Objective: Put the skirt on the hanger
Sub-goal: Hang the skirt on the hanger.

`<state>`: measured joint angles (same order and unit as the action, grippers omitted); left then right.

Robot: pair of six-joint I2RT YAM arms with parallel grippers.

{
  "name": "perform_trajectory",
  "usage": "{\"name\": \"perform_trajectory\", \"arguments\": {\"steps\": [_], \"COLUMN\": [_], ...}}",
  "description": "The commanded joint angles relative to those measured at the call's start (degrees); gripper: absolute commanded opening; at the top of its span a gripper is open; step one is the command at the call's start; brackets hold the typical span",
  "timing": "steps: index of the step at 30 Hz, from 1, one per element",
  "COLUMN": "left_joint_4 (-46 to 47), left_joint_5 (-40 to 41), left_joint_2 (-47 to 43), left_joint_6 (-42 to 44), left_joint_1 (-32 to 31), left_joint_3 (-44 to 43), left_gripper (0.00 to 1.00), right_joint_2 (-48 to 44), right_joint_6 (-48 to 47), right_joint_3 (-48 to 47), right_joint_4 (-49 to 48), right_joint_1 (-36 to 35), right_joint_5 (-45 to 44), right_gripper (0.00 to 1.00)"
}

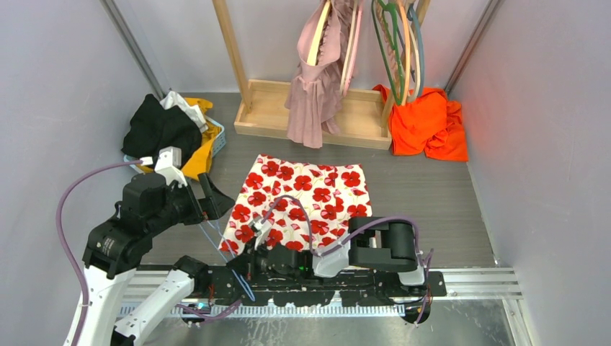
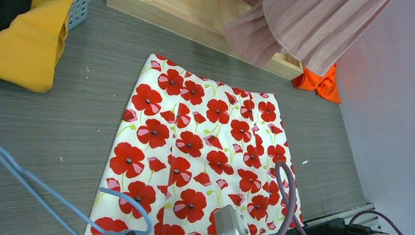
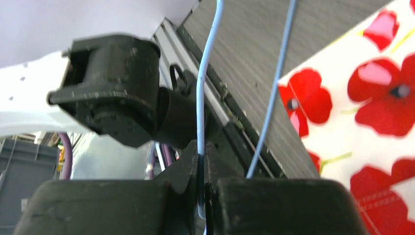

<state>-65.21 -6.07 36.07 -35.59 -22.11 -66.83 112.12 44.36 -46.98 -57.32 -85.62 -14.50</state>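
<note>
Skirt (image 1: 310, 194), white with red poppies, lies flat on the grey table (image 1: 432, 202), in the middle, just ahead of the two arms. Its near hem runs under the right arm.

The top view gives the whole layout. A wooden rack (image 1: 302, 122) stands at the far edge with a pink garment (image 1: 313, 94) hanging from it and several spare hangers (image 1: 400, 50) on its right post. An orange cloth (image 1: 429, 122) is heaped against the rack's right end. A pile of black, white and yellow clothes (image 1: 169, 133) sits far left, well apart from the skirt. This view also shows the left gripper (image 1: 216, 196), raised beside the skirt's left edge with its jaws spread wide and nothing between them.

The left wrist view shows none of its own fingers. It looks down across the skirt (image 2: 205, 142) instead and shows the cloth lying smooth, with a seam running lengthwise.

Only the right wrist view settles what the right gripper (image 3: 201, 156) is doing. Its jaws are pressed together on a thin pale blue wire hanger (image 3: 199, 98), one strand pinched between the fingertips and a second strand passing free just to the right. A corner of the skirt (image 3: 372, 98) lies beyond, not in the jaws. From above, that gripper sits low at the skirt's near left corner, and the wire shows only as faint blue lines whose full outline I cannot make out.
</note>
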Motion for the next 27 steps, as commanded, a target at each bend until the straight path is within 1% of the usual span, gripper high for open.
{"name": "perform_trajectory", "arguments": {"steps": [1, 5, 8, 16, 23, 27], "left_joint_4": [0.9, 1.6, 1.9, 2.1, 3.1, 3.5], "left_joint_5": [-0.7, -0.9, -1.1, -1.1, -1.9, -2.3], "left_joint_2": [-0.4, -0.2, 0.1, 0.7, 1.2, 1.2], "left_joint_6": [-0.2, -0.5, -0.7, -0.7, -0.9, -1.1], "left_joint_1": [0.0, 0.0, 0.0, 0.0, 0.0, 0.0], "left_joint_3": [-1.6, -1.1, -0.9, -1.6, -1.4, -0.9], "left_gripper": [0.99, 0.99, 0.99, 0.99, 1.0, 0.99], "right_joint_2": [-3.9, -4.1, -4.1, -9.8, -14.0, -14.2], "right_joint_6": [2.3, 2.6, 2.3, 2.7, 3.5, 4.1], "right_joint_3": [3.9, 4.0, 3.4, 2.7, 2.5, 2.7], "right_joint_4": [-3.1, -3.1, -0.4, 16.3, 27.5, 30.0], "right_joint_1": [-0.8, -0.8, -0.6, -0.3, -0.5, -0.9], "right_joint_5": [1.6, 4.2, 2.9, -7.2, -13.8, -16.9], "right_gripper": [0.01, 0.01, 0.01, 0.01, 0.01, 0.01]}}
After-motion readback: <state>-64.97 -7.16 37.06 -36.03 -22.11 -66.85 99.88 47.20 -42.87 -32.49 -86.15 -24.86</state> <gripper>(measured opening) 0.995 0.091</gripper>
